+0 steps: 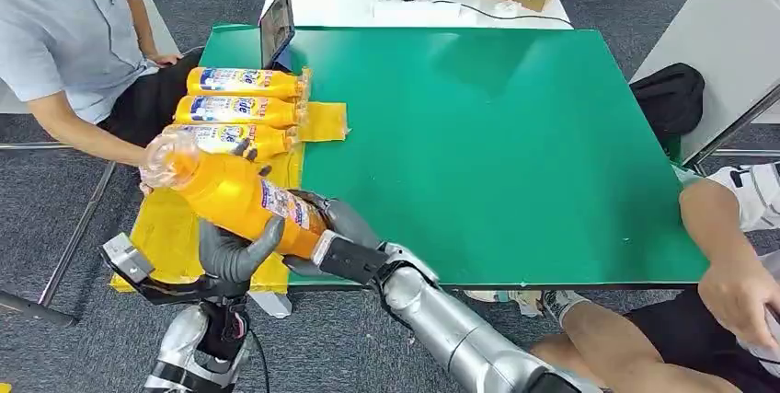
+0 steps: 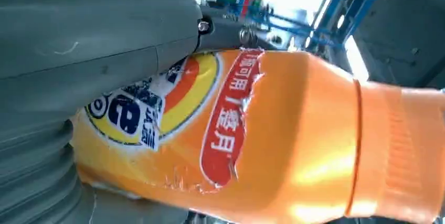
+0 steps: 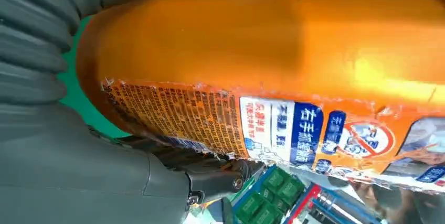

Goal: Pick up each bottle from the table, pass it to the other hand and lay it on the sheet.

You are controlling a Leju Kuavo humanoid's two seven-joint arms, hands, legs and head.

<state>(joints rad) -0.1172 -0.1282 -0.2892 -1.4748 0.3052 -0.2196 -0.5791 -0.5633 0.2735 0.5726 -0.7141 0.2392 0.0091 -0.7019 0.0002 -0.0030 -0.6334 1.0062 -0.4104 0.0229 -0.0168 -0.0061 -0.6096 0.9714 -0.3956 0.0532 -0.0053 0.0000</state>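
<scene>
Three bottles (image 1: 241,109) on yellow sheet (image 1: 322,121) — one bottle (image 1: 241,196) in both robot hands

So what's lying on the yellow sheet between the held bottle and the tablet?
In the head view, three orange bottles lie side by side on the yellow sheet, between the held bottle and the tablet.

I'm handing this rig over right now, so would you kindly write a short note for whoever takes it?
Left hand and right hand both grip the orange bottle, held in the air above the yellow sheet, mid-pass.
Three bottles already lie side by side on the sheet, at the left edge of the green table.
Left: finish the pass and lay this bottle on the sheet.
</scene>
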